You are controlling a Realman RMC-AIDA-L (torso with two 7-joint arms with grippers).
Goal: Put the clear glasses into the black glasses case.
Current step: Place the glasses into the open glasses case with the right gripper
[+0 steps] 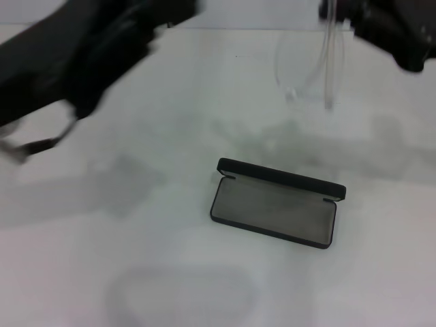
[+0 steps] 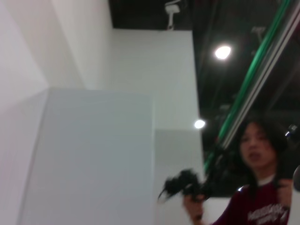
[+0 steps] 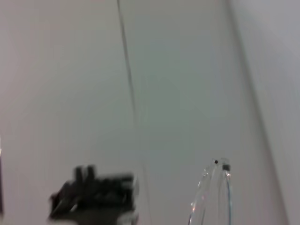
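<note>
The black glasses case (image 1: 275,206) lies open on the white table, grey lining up, its lid hinged toward the far side. The clear glasses (image 1: 312,67) hang in the air above and beyond the case, temple arms pointing down. My right gripper (image 1: 338,11) holds them by their top at the upper edge of the head view. In the right wrist view a part of the clear glasses (image 3: 212,197) shows as a curved transparent piece. My left gripper (image 1: 42,138) hovers blurred over the table's left side, far from the case.
The white table (image 1: 136,259) spreads around the case. The left wrist view points up at a wall, ceiling lights and a person (image 2: 260,187). A dark blurred shape (image 3: 93,197) shows in the right wrist view.
</note>
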